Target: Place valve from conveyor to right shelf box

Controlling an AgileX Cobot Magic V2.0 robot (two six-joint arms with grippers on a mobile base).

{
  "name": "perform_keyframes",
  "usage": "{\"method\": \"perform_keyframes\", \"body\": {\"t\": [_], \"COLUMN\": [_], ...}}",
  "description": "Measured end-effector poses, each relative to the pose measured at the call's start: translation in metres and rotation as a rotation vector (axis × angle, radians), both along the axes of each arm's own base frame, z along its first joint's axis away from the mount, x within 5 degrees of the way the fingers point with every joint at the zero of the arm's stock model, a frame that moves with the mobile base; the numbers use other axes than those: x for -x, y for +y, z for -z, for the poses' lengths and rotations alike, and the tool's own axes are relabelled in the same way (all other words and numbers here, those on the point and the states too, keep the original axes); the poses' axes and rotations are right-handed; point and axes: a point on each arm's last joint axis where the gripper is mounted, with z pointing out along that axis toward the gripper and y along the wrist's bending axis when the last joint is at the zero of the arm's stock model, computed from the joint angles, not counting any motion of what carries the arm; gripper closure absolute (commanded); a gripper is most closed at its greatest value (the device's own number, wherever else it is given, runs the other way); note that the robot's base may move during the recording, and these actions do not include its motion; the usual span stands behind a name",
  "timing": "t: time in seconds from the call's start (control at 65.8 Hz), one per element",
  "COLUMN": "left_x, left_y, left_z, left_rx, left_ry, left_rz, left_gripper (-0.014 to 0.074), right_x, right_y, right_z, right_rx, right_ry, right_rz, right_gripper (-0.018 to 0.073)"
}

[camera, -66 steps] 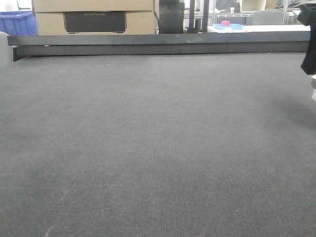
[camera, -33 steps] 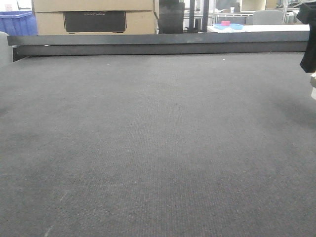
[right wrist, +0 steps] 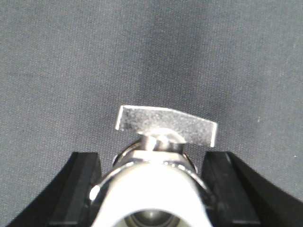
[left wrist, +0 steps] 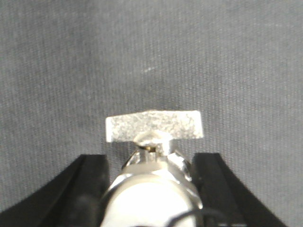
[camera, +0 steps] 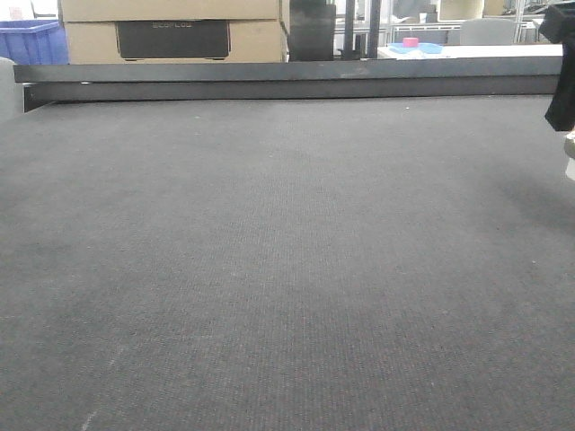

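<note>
The left fingers, a pair of black plastic prongs, are clenched on a small stubby grey metal valve. Its pale rounded cap faces the wrist camera (too close to be sharp). The valve sits between the fingers and meets the inner face of each. Its flat silvery lever stands crosswise just beyond the fingertips, roughly level. Beneath the fingers lies the wide dark grey woven conveyor belt. Whether the valve touches the belt cannot be told from this view.

The right fingers, black likewise, grasp a second valve of the same kind, also lodged between them with its cap toward the camera. This one's slanted lever also sits just beyond the fingertips, over the same woven belt.

In the front view a long black metal rail runs along the belt's far edge. Behind it are stacked brown cardboard boxes and a blue plastic crate. A black hanging shape shows at the right edge above the belt (cut off by the frame, so which arm it belongs to cannot be told).
</note>
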Motion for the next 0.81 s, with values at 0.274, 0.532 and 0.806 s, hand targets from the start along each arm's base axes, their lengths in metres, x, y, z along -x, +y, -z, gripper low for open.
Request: {"method": "perform_keyframes", "body": {"t": [0.274,0.532,0.806], "left_x": [0.001,0.03,0.097], "left_y": [-0.003,-0.024,-0.046], "left_z": [-0.006,-0.088,-0.178], "left_rx": [0.033,0.036,0.031], "left_ry": [0.022,-0.169,-0.422], "left_rz": [-0.005,0.031,0.043], "left_gripper": [0.0708,0.0708,0.0708], "right_x": [0.0,0.018,0.038], "right_y": [0.0,-0.002,-0.004], "right_z": [-0.002,-0.036,-0.105], "right_rx": [-0.001,-0.013,-0.033], "right_ry": [-0.013,-0.129,-0.321], "right_rz": [0.001,0.001,-0.005], "right_gripper": [0.0711,0.0711,0.0711]}}
